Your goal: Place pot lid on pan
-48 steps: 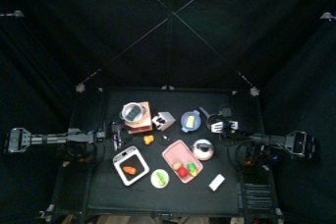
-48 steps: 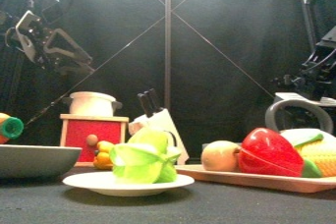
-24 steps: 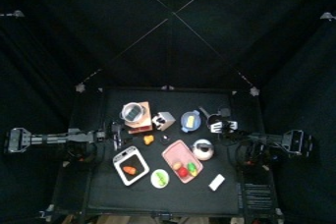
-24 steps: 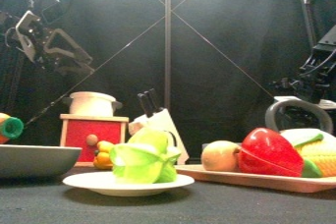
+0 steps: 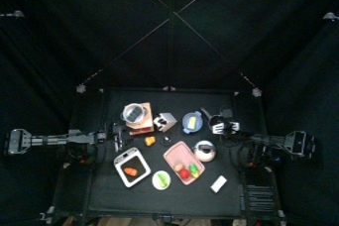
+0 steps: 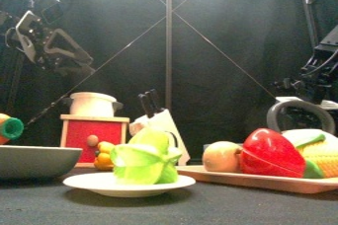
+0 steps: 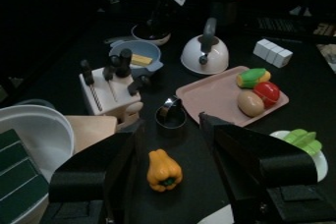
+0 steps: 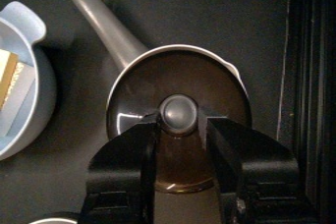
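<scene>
Grey metal is what fills my right wrist camera: the pan (image 8: 112,31) with its long handle, standing near the table's right edge, toward the far corner, just beside the pale blue bowl (image 8: 16,81). The pot lid (image 8: 180,88) lies on the pan's mouth, and as far as I can judge its rim sits level all the way round. I read this as the last step, with the lid set down and only the letting go left to do.

My right gripper (image 8: 182,120) hangs straight over the lid, one jaw on each side of the knob, drawn in close enough that I take them to be pinching it. I see no clear gap on either side.

The next move, as I see it, is to spread those jaws a little and lift straight up, without dragging the knob sideways and sliding the lid off the rim.

My left gripper (image 7: 164,135) rests over the table's left side, jaws spread wide and holding nothing, above an orange pepper (image 7: 161,169).
</scene>
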